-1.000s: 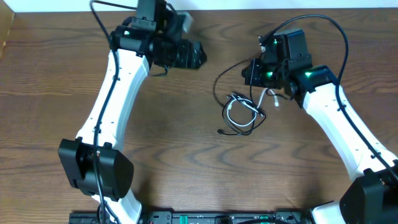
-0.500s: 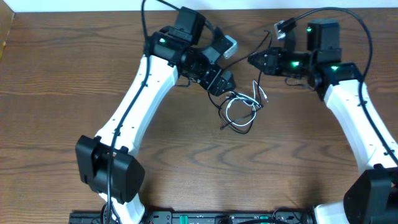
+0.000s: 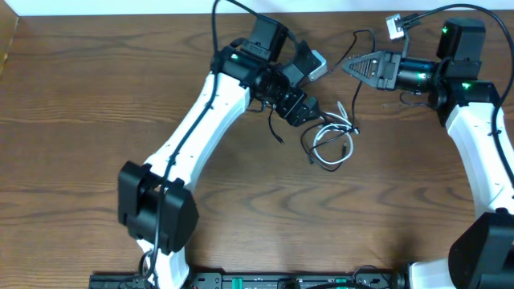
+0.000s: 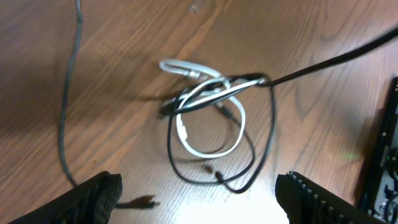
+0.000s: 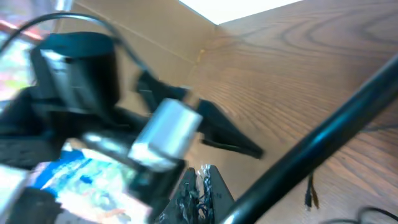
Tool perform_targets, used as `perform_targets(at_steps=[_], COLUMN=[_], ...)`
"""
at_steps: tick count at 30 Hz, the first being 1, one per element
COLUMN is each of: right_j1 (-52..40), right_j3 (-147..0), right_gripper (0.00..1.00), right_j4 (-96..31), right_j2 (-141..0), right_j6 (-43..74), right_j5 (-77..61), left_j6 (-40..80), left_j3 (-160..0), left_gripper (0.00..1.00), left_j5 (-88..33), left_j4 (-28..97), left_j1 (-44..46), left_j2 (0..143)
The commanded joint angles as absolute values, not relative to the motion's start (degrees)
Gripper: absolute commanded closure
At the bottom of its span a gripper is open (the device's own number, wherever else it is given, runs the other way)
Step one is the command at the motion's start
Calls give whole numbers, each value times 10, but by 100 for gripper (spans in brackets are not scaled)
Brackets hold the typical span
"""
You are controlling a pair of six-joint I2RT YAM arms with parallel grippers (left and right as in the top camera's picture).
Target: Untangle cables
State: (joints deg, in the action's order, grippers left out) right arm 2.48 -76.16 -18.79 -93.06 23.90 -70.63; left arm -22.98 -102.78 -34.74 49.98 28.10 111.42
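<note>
The two cords are seen tangled on the wooden tabletop (image 3: 96,96), right of centre towards the far edge, just beside the left claw (image 3: 312,115) and below the right claw (image 3: 347,68). The white cord (image 3: 331,165) is laid in a small flat loop, with a folded bend turned towards the far edge. The black cord (image 3: 307,141) is looped through and around it. The bundle's long axis runs roughly near to far.

In the left wrist view, one stretch of the black cord (image 4: 323,62) is drawn straight and leaves the knot towards the upper right, cut off by the frame edge. Another dark tail runs off to the left and ends in a small plug near the bottom. The white cord (image 4: 181,134) is crossed by black strands at its top.

The left claw (image 4: 199,186) is held wide open over the loops, touching neither cord. The right claw (image 5: 198,183) is closed, apparently on the black cord. Its wrist view is badly blurred, so the contact itself is hard to make out.
</note>
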Motion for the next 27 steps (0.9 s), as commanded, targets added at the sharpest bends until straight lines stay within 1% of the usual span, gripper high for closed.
perform_targets(at_steps=[1,6,18,24,27], right_j1=[35,43,72,93,100], right_j3=[-765,-765,-765,-765,-765], right_gripper=[99,99,99,99,99], right_j4=[-185,-184,-179,-173,-173], right_j2=[-928,-928,-928,-928,-928], right_j6=[248,248,248,248,248], right_j5=[-764,-787,-819,-845,-852], left_j6=[-239,-240,-327,-328,-328], left_j3=[-1023,-1023,-1023,-1023,-1023], left_gripper=[15,15,22,24,28], left_j5=[-386,-460,-461,-461,-460], left_j4=[487,440,402,397,394], left_j1=[291,308,359,371,373], left_j2=[1147,1172,1204,1214,1218])
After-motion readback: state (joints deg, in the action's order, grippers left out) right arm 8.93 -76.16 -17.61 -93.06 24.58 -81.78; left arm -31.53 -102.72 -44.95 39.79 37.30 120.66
